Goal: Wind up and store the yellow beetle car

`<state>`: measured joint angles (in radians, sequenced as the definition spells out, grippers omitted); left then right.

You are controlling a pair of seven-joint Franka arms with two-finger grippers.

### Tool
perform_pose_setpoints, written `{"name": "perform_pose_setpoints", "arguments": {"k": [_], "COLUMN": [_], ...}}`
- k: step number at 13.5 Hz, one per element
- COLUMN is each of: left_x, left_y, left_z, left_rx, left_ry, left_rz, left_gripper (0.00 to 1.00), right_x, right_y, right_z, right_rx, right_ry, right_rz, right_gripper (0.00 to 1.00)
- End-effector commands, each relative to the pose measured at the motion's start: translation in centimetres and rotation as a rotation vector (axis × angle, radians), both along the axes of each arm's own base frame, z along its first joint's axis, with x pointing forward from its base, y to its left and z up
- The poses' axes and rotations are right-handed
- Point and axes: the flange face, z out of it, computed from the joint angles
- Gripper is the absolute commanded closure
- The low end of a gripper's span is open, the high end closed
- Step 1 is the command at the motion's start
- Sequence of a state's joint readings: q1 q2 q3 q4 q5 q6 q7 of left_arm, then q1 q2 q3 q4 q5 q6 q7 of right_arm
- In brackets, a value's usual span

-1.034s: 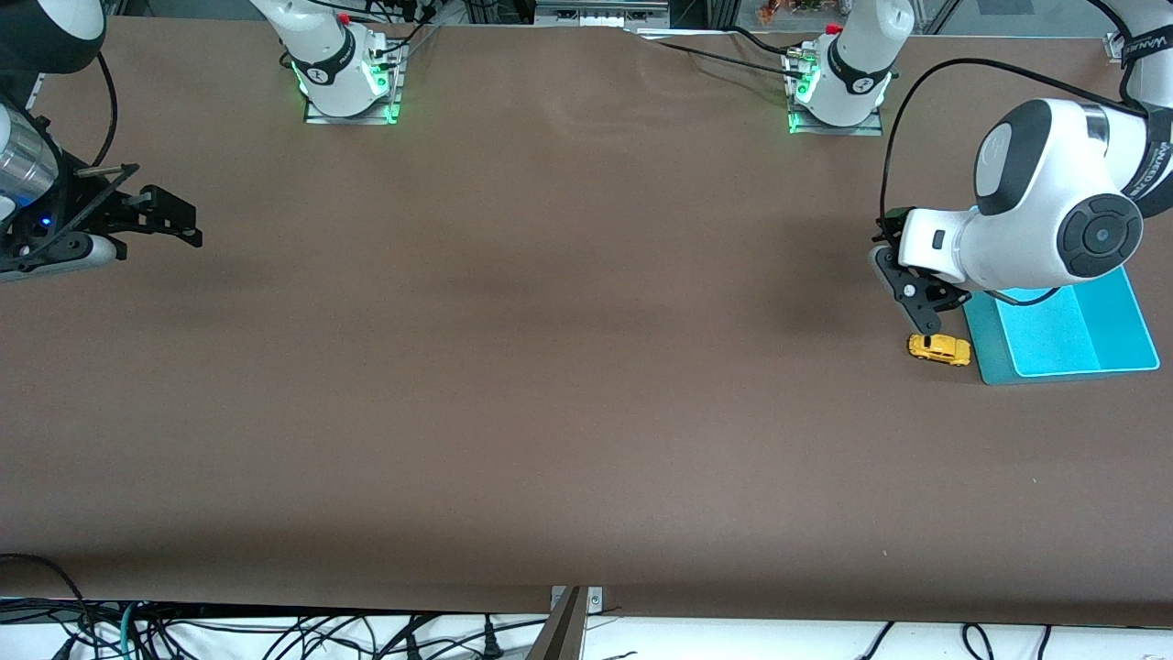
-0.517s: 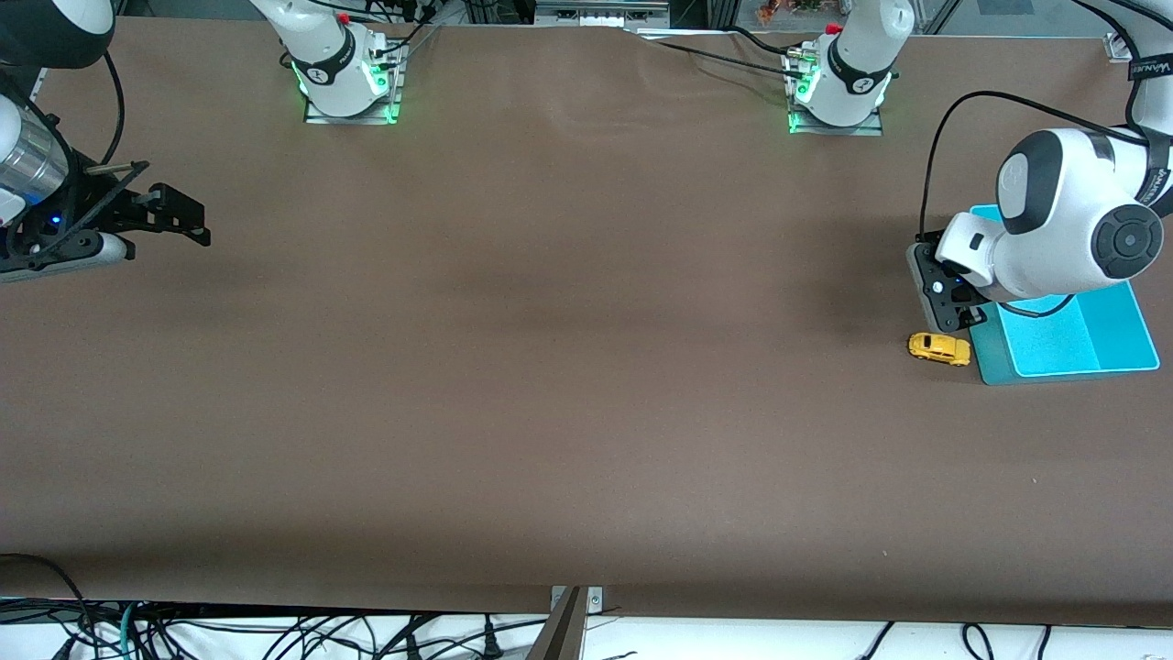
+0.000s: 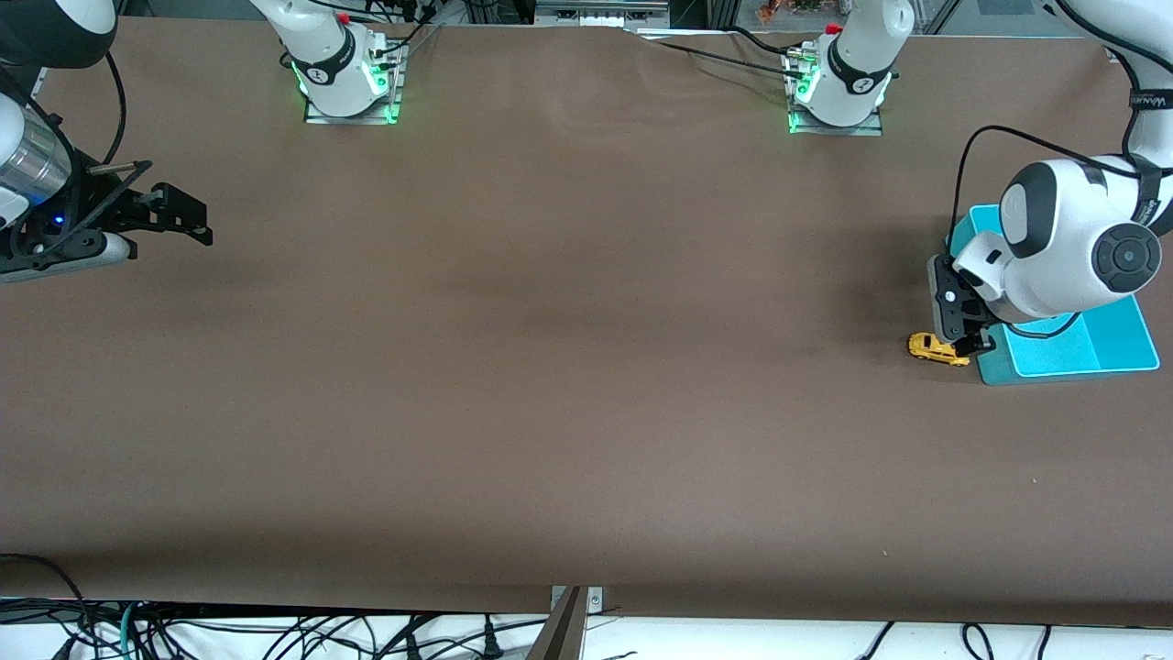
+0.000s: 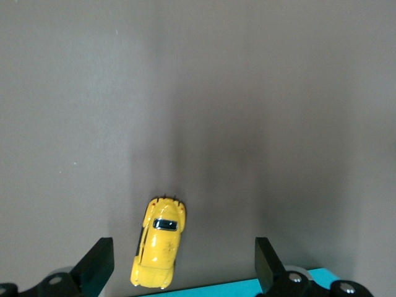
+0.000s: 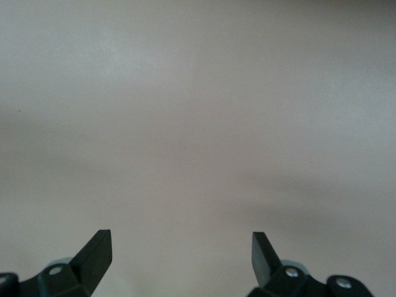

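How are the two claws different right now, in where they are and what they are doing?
The left claw hangs low over the yellow beetle car, beside the blue tray; the right claw waits over bare table at its own end. The left wrist view shows the car between the left claw's fingers, untouched; the right wrist view shows only table between the right claw's fingers. Both stand open and empty.

the left tool (image 3: 971,346) swings off the yellow beetle car (image 3: 929,346) toward the teal tray (image 3: 1100,353) — then drops back beside the car, fingers spread wide — the right tool (image 3: 179,220) edges slightly inward.
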<state>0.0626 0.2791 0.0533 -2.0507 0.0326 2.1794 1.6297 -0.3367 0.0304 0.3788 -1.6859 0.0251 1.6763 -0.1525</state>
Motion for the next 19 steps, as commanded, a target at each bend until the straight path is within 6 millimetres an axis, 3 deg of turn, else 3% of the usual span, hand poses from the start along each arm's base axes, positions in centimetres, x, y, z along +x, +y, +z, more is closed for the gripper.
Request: {"name": "perform_pose_setpoints", "arguments": {"k": [1, 4, 9, 13, 19], "left_x": [-0.4, -0.3, -0.3, -2.0, -3.3], "left_y": [1.3, 2.2, 1.9, 6.2, 6.6], "left_z": [-1.5, -1.5, -1.9, -6.7, -9.7], "left_rx": [0.003, -0.005, -0.007, -0.009, -0.007], "left_ry": [-0.029, -0.038, -0.036, -0.044, -0.09], "left_rz": [-0.071, -0.13, -0.148, -0.088, -0.121], "left_gripper": [0.0, 0.0, 0.0, 0.0, 0.0], "right_x": [-0.2, -0.3, -0.3, -0.3, -0.3], "right_y": [0.3, 0.3, 0.3, 0.3, 0.3], "right_z": [0.5, 0.6, 0.5, 0.3, 0.2], "right_rx": [0.012, 0.01, 0.01, 0.011, 0.011], "right_ry": [0.011, 0.02, 0.022, 0.027, 0.028], "right_rz": [0.001, 0.002, 0.002, 0.002, 0.002], "right_gripper": [0.0, 0.0, 0.0, 0.0, 0.0]}}
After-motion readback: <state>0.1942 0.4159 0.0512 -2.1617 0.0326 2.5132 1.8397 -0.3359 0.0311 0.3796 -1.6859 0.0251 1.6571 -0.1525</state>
